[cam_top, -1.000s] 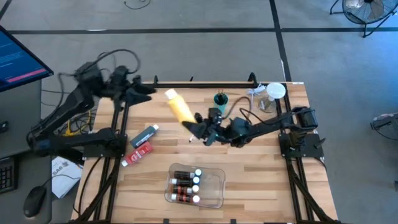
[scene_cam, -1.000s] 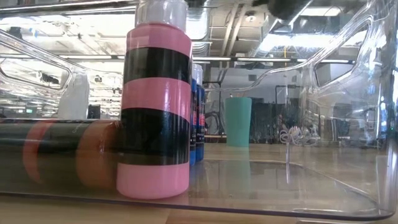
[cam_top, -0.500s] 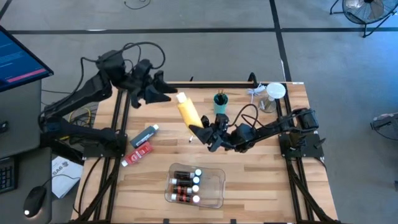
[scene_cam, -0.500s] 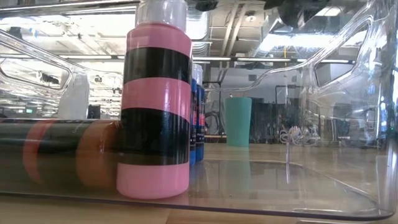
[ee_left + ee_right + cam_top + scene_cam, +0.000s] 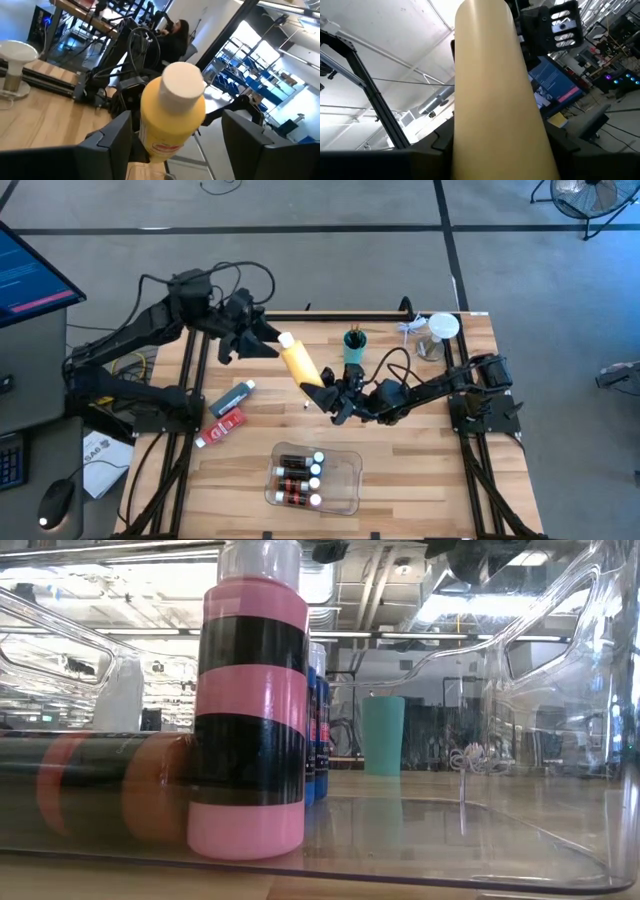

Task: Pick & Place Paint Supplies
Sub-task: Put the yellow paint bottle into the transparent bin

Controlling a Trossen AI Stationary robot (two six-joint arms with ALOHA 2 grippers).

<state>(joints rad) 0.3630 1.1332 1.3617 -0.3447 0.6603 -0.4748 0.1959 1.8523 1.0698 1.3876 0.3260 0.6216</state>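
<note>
Yellow bottle (image 5: pixel 299 364) is held by its base above the bench (image 5: pixel 420 470) in the closed right tool (image 5: pixel 325 396), cap lying between the open left tool's (image 5: pixel 268 343) fingers; those should be closed squarely before release.

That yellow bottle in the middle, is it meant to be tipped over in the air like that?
It looks odd: the yellow bottle is tilted above the table, its base gripped by the right gripper, while the open left gripper sits at its white cap.

Yellow bottle (image 5: pixel 298 362) w/ white cap, tilted, mid-table — red (image 5: pixel 221 427) & grey (image 5: pixel 232 398) tubes flat at left.
</note>
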